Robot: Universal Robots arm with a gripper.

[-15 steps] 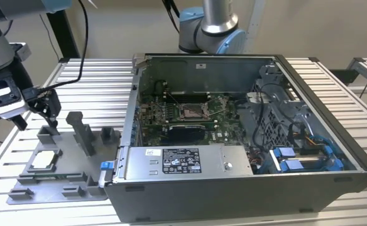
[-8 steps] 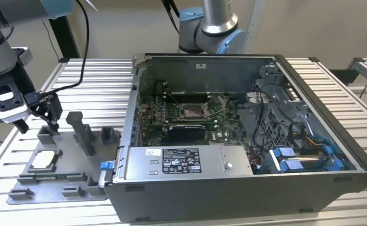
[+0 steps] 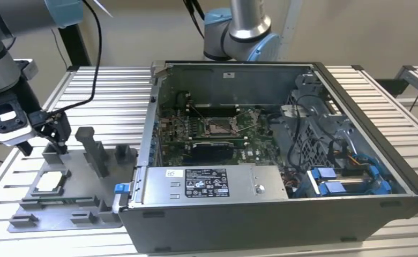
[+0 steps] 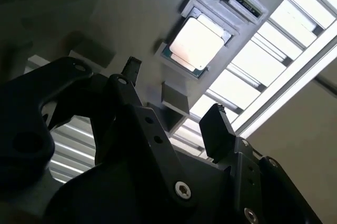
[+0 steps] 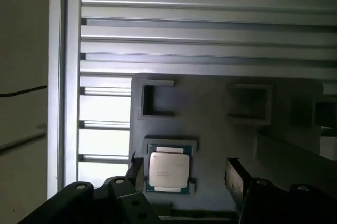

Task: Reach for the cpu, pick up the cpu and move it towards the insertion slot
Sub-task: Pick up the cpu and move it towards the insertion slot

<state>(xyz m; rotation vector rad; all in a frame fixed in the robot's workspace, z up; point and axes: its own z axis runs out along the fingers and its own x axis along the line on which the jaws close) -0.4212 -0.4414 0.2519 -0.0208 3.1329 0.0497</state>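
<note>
As my tool (image 5: 184,176) hangs wide open and empty, I see the cpu (image 5: 168,170) beneath it; it sits in a grey holder (image 5: 221,129).

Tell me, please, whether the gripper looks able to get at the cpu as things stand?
Probably yes. The gripper hangs open near the cpu, which lies face up and uncovered in its pocket on the grey holder. Nothing sits between them; the holder's upright posts stand off to the side.

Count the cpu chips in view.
1. The cpu lies in a recess of the grey fixture, at the exterior view's left, close to the open gripper. Others may be hidden.
</note>
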